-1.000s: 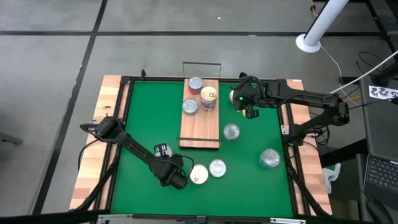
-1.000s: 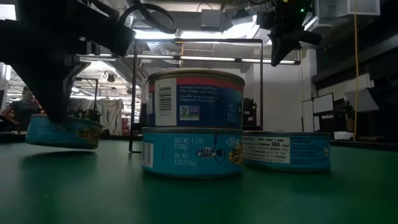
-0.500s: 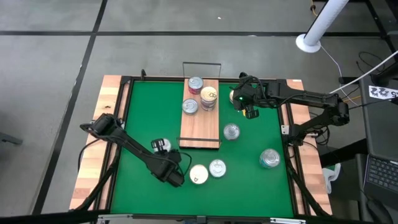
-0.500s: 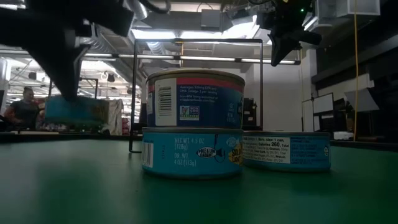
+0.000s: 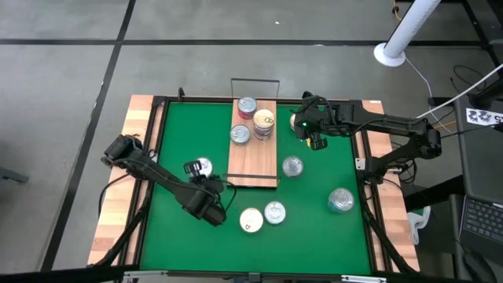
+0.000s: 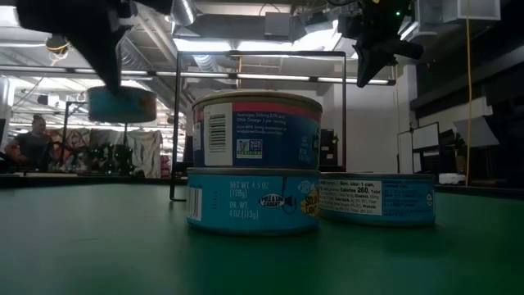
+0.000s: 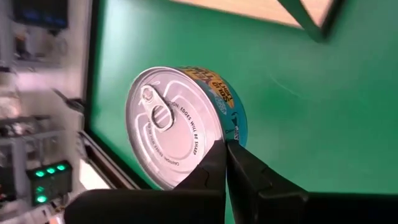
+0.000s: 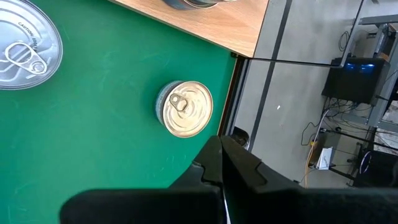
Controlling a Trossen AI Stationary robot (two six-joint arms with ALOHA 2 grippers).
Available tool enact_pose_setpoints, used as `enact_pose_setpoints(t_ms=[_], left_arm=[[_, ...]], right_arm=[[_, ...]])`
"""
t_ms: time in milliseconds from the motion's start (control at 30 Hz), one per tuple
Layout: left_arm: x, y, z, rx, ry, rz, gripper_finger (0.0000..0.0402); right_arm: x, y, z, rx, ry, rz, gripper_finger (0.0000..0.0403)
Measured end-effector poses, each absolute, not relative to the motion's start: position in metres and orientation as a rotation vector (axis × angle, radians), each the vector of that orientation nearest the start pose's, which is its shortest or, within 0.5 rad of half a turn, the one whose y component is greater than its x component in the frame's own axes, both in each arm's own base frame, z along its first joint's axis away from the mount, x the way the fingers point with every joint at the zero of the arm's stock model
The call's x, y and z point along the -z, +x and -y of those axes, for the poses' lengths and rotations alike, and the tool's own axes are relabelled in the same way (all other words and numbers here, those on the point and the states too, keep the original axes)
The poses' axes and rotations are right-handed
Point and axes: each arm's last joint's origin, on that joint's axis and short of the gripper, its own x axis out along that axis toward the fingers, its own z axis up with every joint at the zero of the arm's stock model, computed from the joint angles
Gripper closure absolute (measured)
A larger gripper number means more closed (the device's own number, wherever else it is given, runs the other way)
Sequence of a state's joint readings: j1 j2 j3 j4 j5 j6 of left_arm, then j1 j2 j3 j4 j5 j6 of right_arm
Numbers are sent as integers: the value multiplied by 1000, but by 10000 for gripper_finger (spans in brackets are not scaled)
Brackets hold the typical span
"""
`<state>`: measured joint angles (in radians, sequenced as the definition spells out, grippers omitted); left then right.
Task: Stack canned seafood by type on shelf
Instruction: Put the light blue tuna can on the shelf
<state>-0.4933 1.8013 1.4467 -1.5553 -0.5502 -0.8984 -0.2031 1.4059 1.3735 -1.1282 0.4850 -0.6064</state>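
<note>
Right now your left gripper (image 5: 206, 182) is clamped on a blue-labelled tin (image 7: 180, 127) and has it off the green mat (image 5: 181, 141), just beside the near end of the shelf (image 5: 253, 161) on its left side. The left wrist view shows the fingers pinching only the tin's rim edge, with the tin tilted and its pull-tab lid facing the camera. The low view has it hanging in the air (image 6: 121, 104), clear of the mat.

Your right gripper (image 5: 314, 135) hangs shut and empty by the shelf's far right side. It holds nothing.

On the shelf: 1 silver tin at the far end (image 5: 247, 105), a stack with a cream-gold top (image 5: 264, 122), and 1 more silver tin (image 5: 240, 134). Loose on the mat: 2 tins beside the shelf's right edge (image 5: 292, 166), a cream-top stacked on a teal tin and a silver tin near the front (image 5: 251, 221) (image 5: 274, 212), and the larger silver tin (image 5: 340, 200).

Risks, as I judge them:
- The rim pinch is thin, so the tin could swing or slip out if you move fast.
- The wire rail (image 5: 253, 182) at the shelf's near end sits in the path, so a low carry could clip it.
- Set down tilted, the tin may roll or knock the stack.
- Check the label type before choosing a stack, or you could sort it wrong.
</note>
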Motion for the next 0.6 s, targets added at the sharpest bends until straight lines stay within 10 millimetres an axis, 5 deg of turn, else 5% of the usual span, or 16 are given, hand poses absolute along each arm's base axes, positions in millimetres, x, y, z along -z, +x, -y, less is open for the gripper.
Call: enact_pose_setpoints(t_ms=[600], left_arm=[[-254,293,77,-588,506,-1457,401]], right_arm=[[-330,253,66,237,-680,-1326,400]])
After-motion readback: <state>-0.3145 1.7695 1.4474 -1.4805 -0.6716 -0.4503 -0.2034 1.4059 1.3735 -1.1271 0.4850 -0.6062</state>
